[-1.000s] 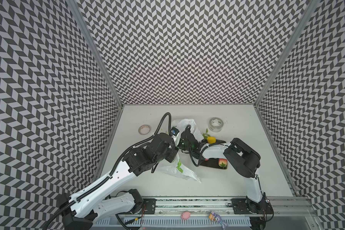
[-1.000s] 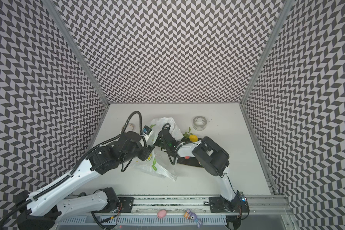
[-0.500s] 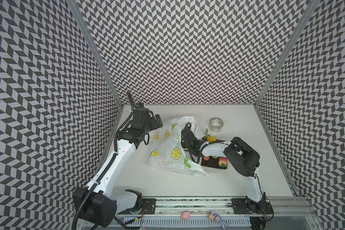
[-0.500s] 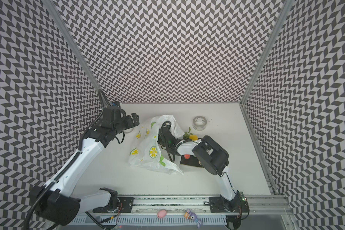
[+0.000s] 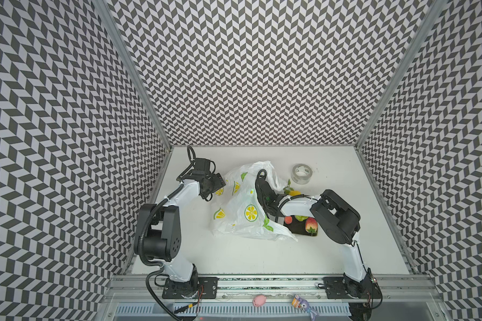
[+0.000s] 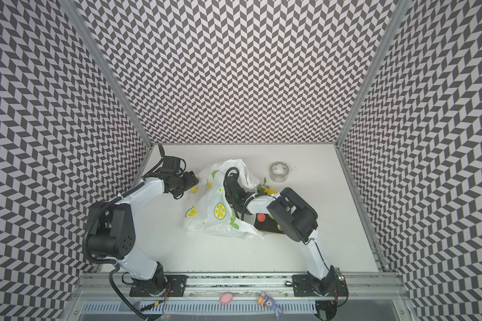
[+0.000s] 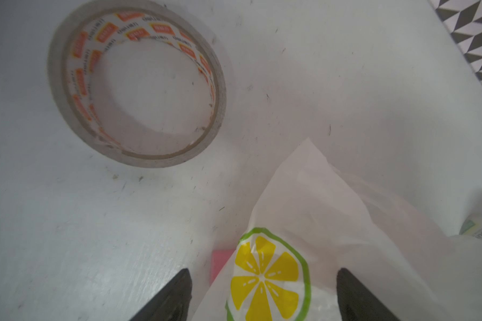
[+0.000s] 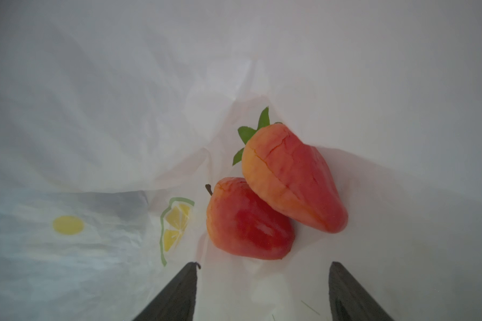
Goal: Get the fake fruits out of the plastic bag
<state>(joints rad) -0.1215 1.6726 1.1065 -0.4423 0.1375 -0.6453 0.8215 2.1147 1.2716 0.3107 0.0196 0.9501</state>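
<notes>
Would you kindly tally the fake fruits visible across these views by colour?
Red fruits: 4
Green fruit: 1
Yellow lemon: 1
Total: 6

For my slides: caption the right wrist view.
Right gripper, fingers open, inside the plastic bag facing two red fake fruits.

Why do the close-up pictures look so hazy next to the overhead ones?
Right wrist view: the camera sits inside the plastic bag, so light filters through white film, milky, nearly shadowless, with a glare spot on one of the fake fruits. Left wrist view: the tape roll looks slightly soft. Both top views: crisp, evenly lit, patterned walls splayed by a wide lens.
</notes>
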